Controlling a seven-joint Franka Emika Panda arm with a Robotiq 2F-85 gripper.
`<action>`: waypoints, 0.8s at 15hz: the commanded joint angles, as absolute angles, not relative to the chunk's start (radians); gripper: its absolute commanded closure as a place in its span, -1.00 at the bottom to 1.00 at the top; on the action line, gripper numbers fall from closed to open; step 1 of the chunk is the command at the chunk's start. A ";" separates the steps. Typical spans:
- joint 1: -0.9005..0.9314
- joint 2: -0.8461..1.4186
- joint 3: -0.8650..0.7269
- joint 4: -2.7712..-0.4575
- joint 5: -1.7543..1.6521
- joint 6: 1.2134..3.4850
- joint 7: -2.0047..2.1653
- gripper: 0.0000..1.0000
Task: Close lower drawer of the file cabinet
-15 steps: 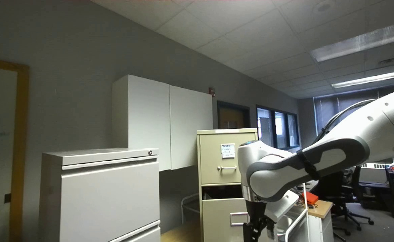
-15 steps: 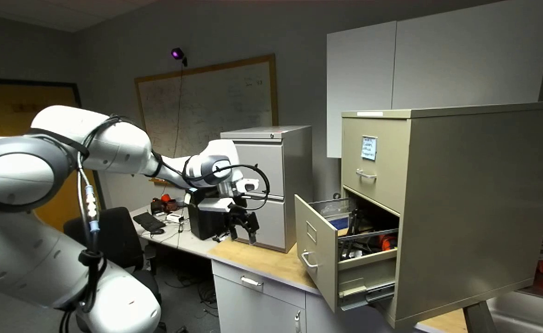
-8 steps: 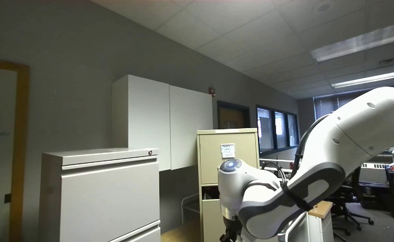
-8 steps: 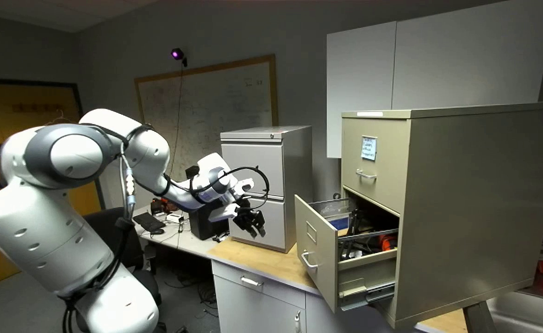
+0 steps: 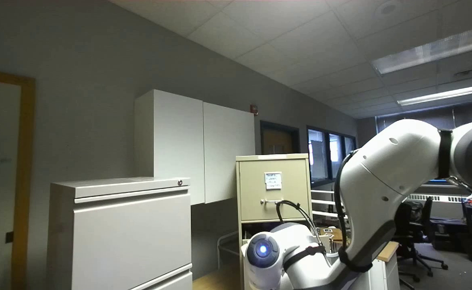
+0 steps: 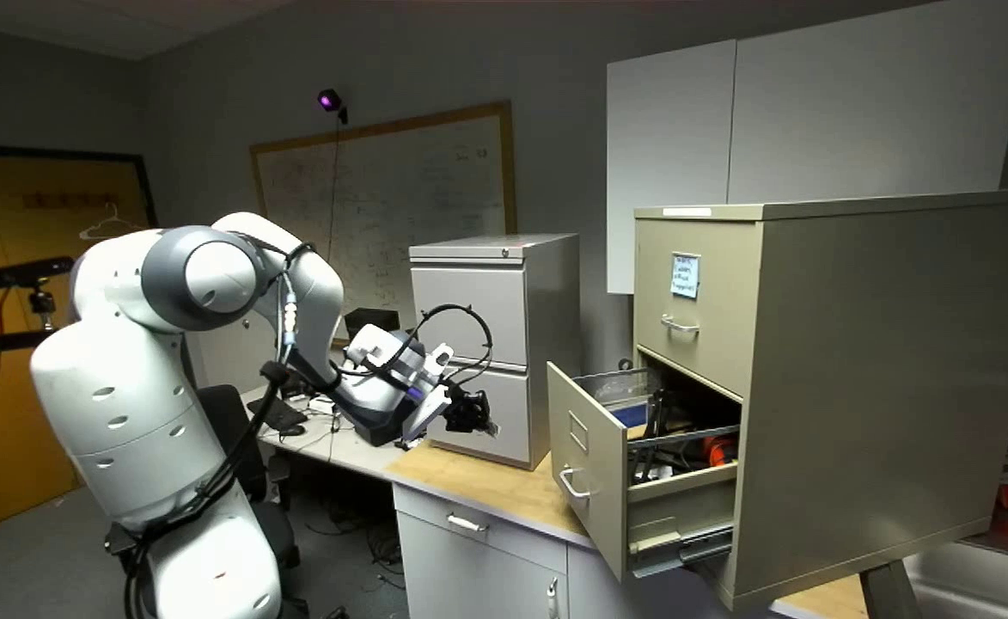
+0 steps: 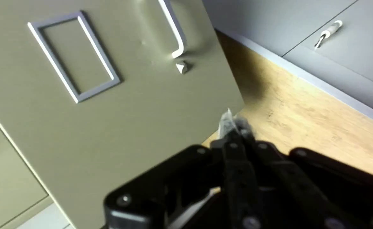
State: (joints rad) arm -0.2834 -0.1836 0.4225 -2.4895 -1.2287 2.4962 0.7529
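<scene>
you now have the claw (image 6: pixel 490 425) pressed together: in the wrist view its fingers (image 7: pixel 227 125) meet at the tips, where half a second ago they stood apart. you have also tipped it; it slants toward the lower drawer (image 6: pixel 602 468), where a second ago it pointed downward. in an exterior view a gap shows between claw and drawer front. the drawer sits where it sat a second ago, pulled out of the file cabinet (image 6: pixel 864 370) below the upper one, its contents uncovered. your wrist view takes in its plain front, with the label frame (image 7: pixel 98 47), the handle (image 7: pixel 175 27) and, past a corner, the wooden bench (image 7: pixel 316 117). you have brought the arm (image 6: pixel 117 413) lower; in an exterior view its wrist joint (image 5: pixel 264 257) has sunk in front of the drawer and covers most of it. where the elbow (image 6: pixel 222 275) was a second ago, a black camera (image 6: pixel 18 274) on a mount now shows.
</scene>
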 commanded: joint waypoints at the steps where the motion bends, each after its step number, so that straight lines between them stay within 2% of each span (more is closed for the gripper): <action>1: -0.335 -0.110 0.468 -2.421 -1.508 2.484 0.832 1.00; 6: -0.376 -0.030 0.448 -2.341 -1.928 2.433 0.915 1.00; 7: -0.222 -0.005 0.276 -2.323 -2.011 2.394 0.926 1.00; 10: -0.192 0.097 0.131 -2.260 -2.259 2.336 1.040 1.00; 12: -0.178 0.151 0.063 -2.215 -2.301 2.334 1.088 1.00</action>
